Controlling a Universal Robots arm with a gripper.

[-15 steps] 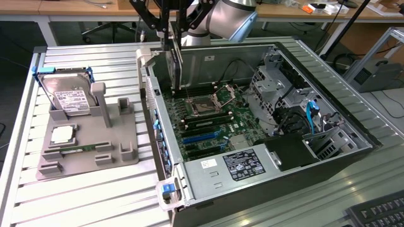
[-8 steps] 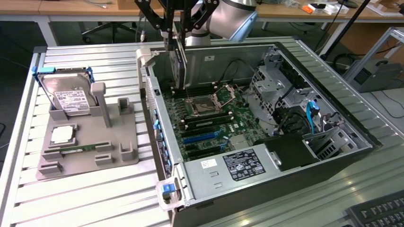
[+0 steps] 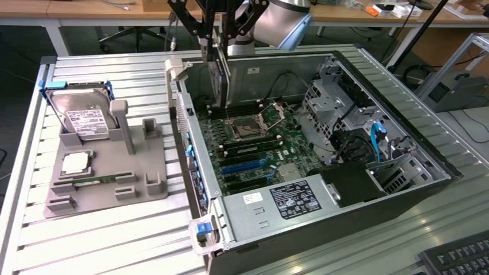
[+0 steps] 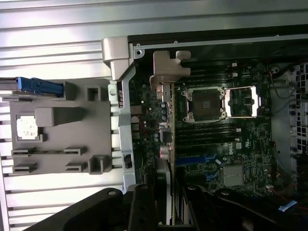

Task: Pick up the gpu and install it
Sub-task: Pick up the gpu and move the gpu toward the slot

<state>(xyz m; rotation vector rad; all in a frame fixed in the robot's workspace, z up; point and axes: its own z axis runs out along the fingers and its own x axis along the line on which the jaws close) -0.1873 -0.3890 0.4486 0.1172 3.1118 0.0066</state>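
hand: the gripper [image 3: 217, 38] is pinched onto the top edge of the gpu [image 3: 219, 74]. The card just dangles off it, so I'd call that a proper grip.
gpu: hangs straight down from the hand, edge-on in the exterior view, above the open case [image 3: 260, 71].
bracket: the silvery bracket [image 4: 166, 67] is at the end of the card furthest from the hand in the wrist view, sitting close to the case's rear edge.
below the hand: the motherboard [image 3: 264, 143]. The card's lower edge looks clear of it, near the CPU socket [image 3: 246, 127], though I honestly can't tell how much gap there is.
slots: the blue slots [image 3: 244, 166] sit lower down than the hand and off to one side of it, not right under the card.
out of play: the grey holder [image 3: 99, 197] with the hard drive [image 3: 84, 117] is well off to the side of the hand, outside the case.
step: my read is pickup's done and we're mid-carry, with the install itself not started.
what seating calls for: imo the card edge has to sit square over a blue slot with the bracket tucked against the rear wall, then go straight down with no tilt, or it'll snag.
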